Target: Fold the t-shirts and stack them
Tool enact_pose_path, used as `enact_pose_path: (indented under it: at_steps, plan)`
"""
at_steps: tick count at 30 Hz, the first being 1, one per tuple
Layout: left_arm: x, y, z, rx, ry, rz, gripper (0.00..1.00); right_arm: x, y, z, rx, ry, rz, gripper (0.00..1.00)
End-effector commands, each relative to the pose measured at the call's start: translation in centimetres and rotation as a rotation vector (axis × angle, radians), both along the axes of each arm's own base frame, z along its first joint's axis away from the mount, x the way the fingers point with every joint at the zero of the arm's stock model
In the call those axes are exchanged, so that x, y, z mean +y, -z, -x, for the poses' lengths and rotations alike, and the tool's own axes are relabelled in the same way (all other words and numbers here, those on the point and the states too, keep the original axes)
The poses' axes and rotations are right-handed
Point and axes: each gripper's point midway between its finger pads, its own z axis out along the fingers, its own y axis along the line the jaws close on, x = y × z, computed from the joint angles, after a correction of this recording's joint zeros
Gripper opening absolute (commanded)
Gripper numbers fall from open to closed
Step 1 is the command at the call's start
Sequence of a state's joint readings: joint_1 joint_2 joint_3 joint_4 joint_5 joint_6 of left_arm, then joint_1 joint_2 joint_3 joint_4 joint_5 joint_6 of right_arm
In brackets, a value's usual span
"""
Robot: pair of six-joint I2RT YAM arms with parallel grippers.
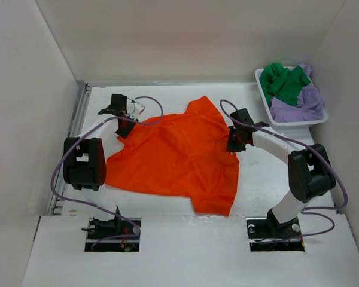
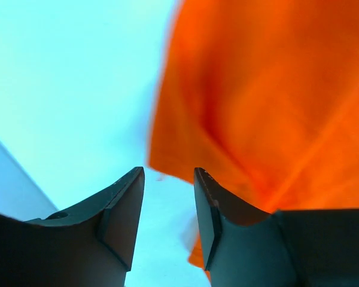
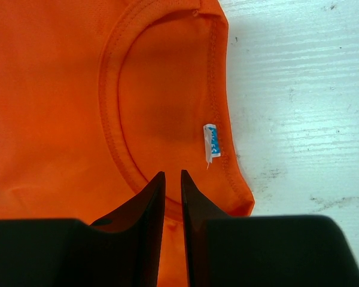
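1. The orange shirt (image 1: 173, 161) lies in the middle of the table (image 1: 263, 173). It is spread out but rumpled and skewed, with its collar (image 3: 110, 89) toward 3 o'clock.
2. The green shirt (image 1: 281, 81) and the purple shirt (image 1: 302, 101) sit bunched together in the basket (image 1: 299, 122) at the table's 1 o'clock corner. They are well apart from both arms, so I take the orange one to be the first of the three to be handled.
3. The left claw (image 2: 167, 173) is at the shirt's 10 o'clock corner. Its jaws stand partly open with bare table showing through the gap, and it holds nothing. The cloth's edge is just beside its right finger, a sensible spot for taking hold of that corner.
4. The right claw (image 3: 170, 174) is at the shirt's 3 o'clock edge, directly over the collar band and near the small white-and-blue label (image 3: 210, 143). Its jaws are drawn in to a narrow slit. The band runs right up to the tips, but the fingers hide the contact, so I cannot tell whether it is pinched.
5. The claws sit at opposite edges, probably because pulling the cloth flat needs tension from both sides. No fold has been made yet, so the task looks to be at an early stage.
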State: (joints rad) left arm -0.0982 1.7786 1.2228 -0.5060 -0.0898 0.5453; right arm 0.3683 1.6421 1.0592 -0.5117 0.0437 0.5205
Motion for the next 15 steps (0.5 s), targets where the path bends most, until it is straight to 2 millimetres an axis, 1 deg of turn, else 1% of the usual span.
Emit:
enact_pose_path:
  at_steps: [1, 3, 6, 11, 13, 15]
  plan:
    - [0.6, -2.9, -2.2, -0.087, -0.047, 0.060, 0.36, 0.9, -1.6, -0.9, -0.071, -0.003, -0.041, 0.21]
    - [0.8, -1.7, -2.0, -0.044, -0.051, 0.061, 0.35, 0.9, -1.5, -0.9, -0.070, -0.002, -0.041, 0.21]
    - [0.5, -0.2, -1.7, 0.008, -0.055, 0.081, 0.35, 1.0, -1.6, -1.0, -0.073, -0.003, -0.041, 0.21]
    - [-1.3, 0.2, -0.7, 0.083, -0.050, 0.187, 0.35, 0.9, -1.5, -0.8, -0.068, -0.002, -0.040, 0.21]
    - [-1.4, 0.7, -0.3, 0.114, -0.056, 0.201, 0.35, 0.7, -1.3, -0.6, -0.064, 0.000, -0.035, 0.21]
    - [-0.9, 1.6, 0.0, 0.141, -0.072, 0.193, 0.35, 0.7, -1.2, -0.5, -0.061, 0.001, -0.033, 0.21]
